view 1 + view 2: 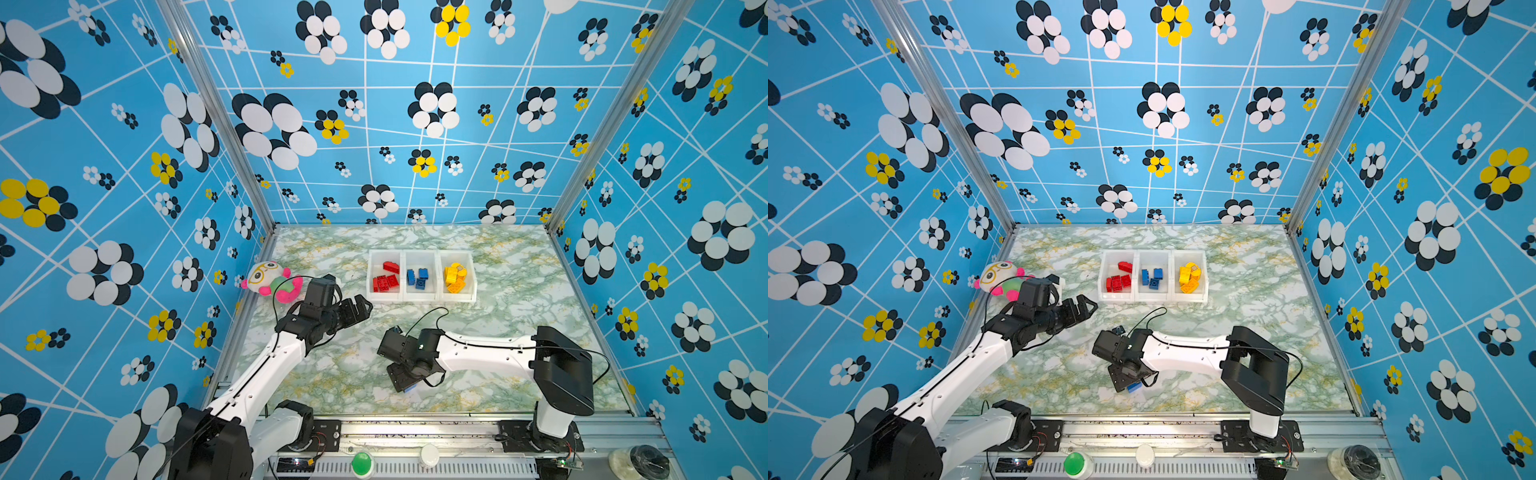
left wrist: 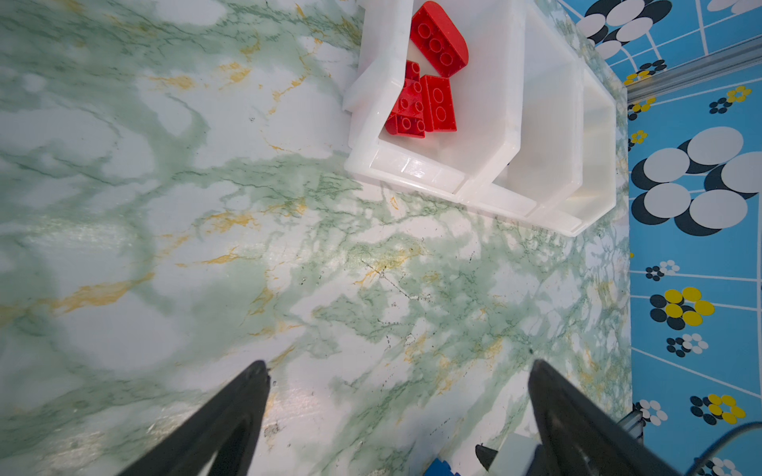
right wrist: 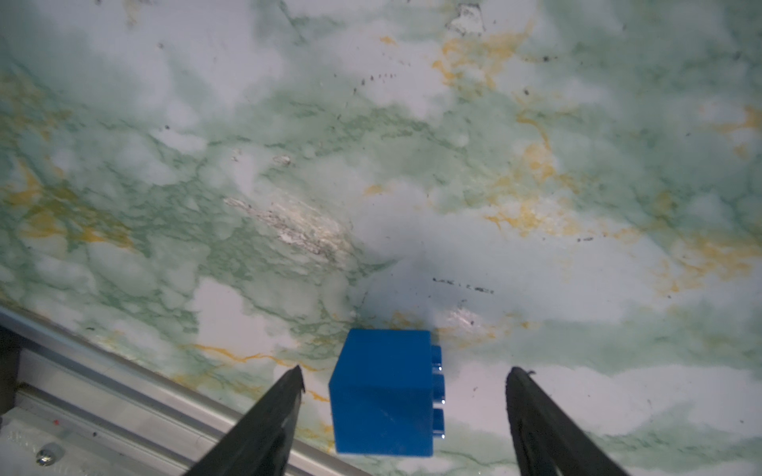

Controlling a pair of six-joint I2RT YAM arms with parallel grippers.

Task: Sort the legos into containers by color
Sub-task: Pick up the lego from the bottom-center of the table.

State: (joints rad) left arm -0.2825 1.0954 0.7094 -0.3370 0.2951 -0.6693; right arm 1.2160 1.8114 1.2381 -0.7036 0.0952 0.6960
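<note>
Three white bins (image 1: 422, 296) in a row on the marbled table (image 1: 519, 291), touching side to side. Nearest the left arm: red bricks (image 1: 385, 282), one rounded piece lying apart from the cluster. Middle bin: blue bricks (image 1: 417, 277). Third bin: yellow bricks (image 1: 455, 279) plus a round yellow piece with a grey mark. Same order confirmed in both top views. One blue brick (image 3: 385, 393) outside the bins, lying on its side on the table near the front rail, studs facing sideways. Right gripper (image 3: 404, 375) low over it, a finger on either side, visible gaps to both faces in the right wrist view; jaws spread, no contact, brick not grasped. From above, only a blue edge (image 1: 1133, 387) showing beneath the gripper body. Left gripper (image 2: 398, 366) held above bare table just short of the red bin, fingers wide apart, nothing between them. Red bin's front lip and its bricks visible in the left wrist view. Pink-and-green plush toy (image 1: 270, 280) at the table's left edge, behind the left arm, well apart from the bins.
</note>
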